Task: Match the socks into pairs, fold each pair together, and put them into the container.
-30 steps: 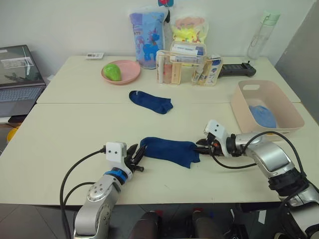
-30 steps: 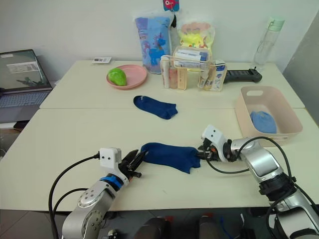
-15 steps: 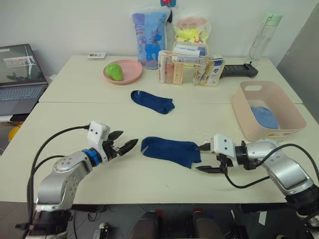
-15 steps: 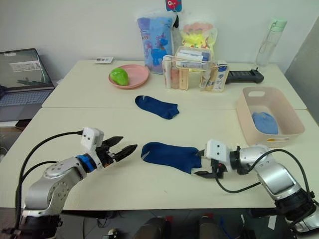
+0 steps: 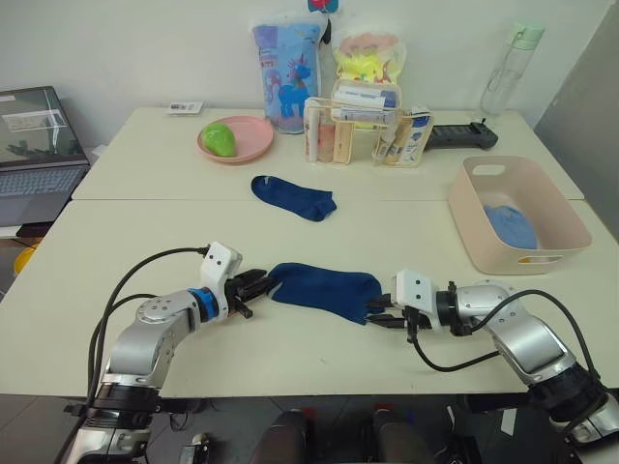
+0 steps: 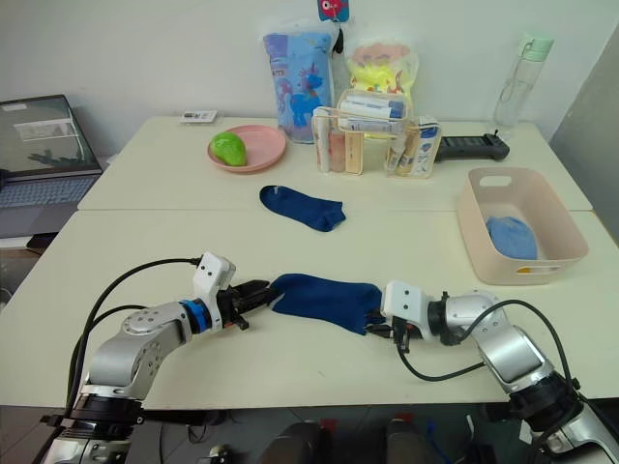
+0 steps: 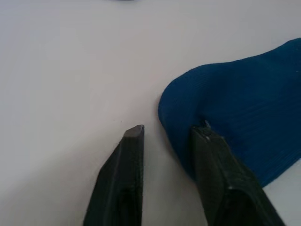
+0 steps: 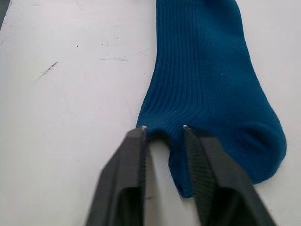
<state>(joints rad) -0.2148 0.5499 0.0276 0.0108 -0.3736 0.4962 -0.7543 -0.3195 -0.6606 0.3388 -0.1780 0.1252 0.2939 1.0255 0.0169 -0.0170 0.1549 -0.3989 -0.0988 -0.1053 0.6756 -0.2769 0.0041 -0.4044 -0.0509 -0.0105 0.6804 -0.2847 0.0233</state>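
With both arms drawn back in, the limp navy sock (image 5: 324,288) is met edge-on by the parted left gripper (image 5: 253,286) and right gripper (image 5: 379,313).

Your left arm reaches low across the table, its left gripper (image 5: 253,286) pointing right with fingers slightly parted. Your right arm bends inward, its right gripper (image 5: 379,314) pointing left, fingers (image 8: 127,179) narrowly parted.
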